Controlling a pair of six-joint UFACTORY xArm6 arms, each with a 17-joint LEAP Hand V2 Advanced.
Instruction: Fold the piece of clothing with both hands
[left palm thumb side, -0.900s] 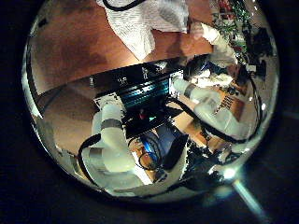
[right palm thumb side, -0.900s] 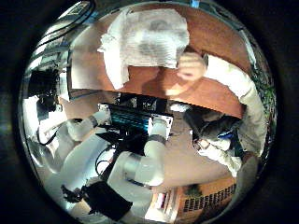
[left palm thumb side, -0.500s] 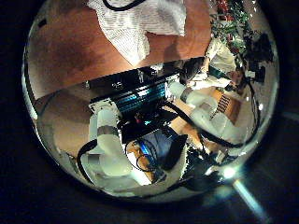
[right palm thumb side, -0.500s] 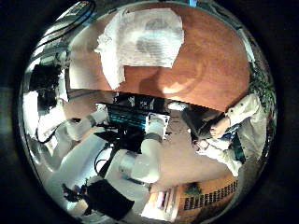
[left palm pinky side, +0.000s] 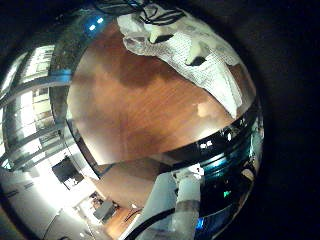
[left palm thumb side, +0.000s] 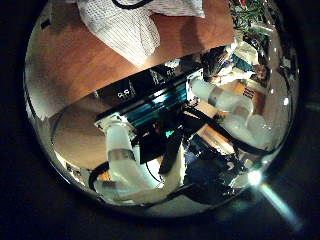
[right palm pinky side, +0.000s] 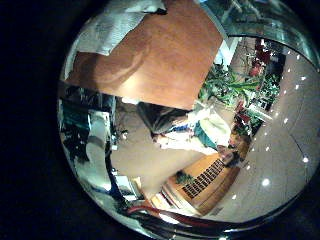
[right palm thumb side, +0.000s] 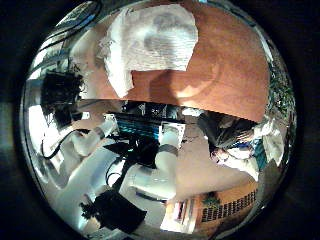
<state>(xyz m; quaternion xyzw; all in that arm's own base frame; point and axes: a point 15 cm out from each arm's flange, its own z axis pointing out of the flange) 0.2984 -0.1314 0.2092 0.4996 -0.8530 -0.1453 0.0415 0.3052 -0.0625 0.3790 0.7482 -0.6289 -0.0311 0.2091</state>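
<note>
The piece of clothing (right palm thumb side: 150, 45) is a checked cloth lying loosely spread on the wooden table (right palm thumb side: 230, 70), one side folded over and hanging near the table's edge. It also shows in the left thumb side palm view (left palm thumb side: 125, 22), in the left little finger side palm view (left palm pinky side: 190, 50) and at the rim of the right little finger side palm view (right palm pinky side: 120, 25). It looks large in the left palm views, so the left palm is close to it. The white arms (right palm thumb side: 160, 170) reach up from beside the table.
The table's bare top (left palm pinky side: 130, 100) stretches wide beside the clothing. Its long edge (left palm thumb side: 110, 85) runs in front of the arms (left palm thumb side: 125, 160). Potted plants (right palm pinky side: 235, 85) stand on the floor away from the table.
A person's arm that reached over the table beside the clothing has pulled back off the table. Both palm cameras have shifted a little; the clothing lies as before.
</note>
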